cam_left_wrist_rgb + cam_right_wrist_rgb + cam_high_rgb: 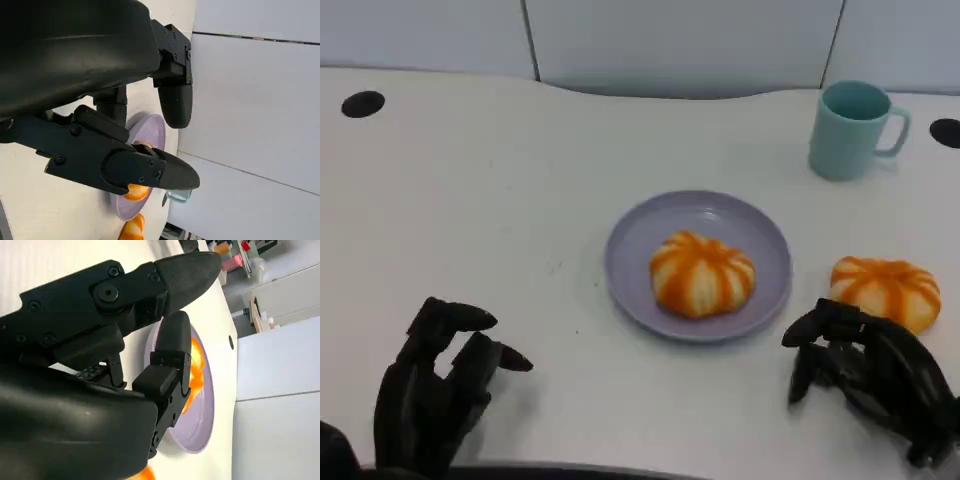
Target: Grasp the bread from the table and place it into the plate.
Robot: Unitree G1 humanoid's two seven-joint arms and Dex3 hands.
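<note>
White tabletop below pale wall panels. My right hand [875, 375] hovers with fingers apart, holding nothing, just short of the orange-and-white striped round bread roll [886, 290] lying beside the lilac round plate [630, 245], which already holds a similar roll [702, 273]. My left hand [435, 385] is empty too. The roll looks soft and light; I'd cup its sides gently. Round, no clear long axis.

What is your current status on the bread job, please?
Both hands, left and right, empty. One bread on the plate; second bread on table beside right fingers. Path unobstructed.
</note>
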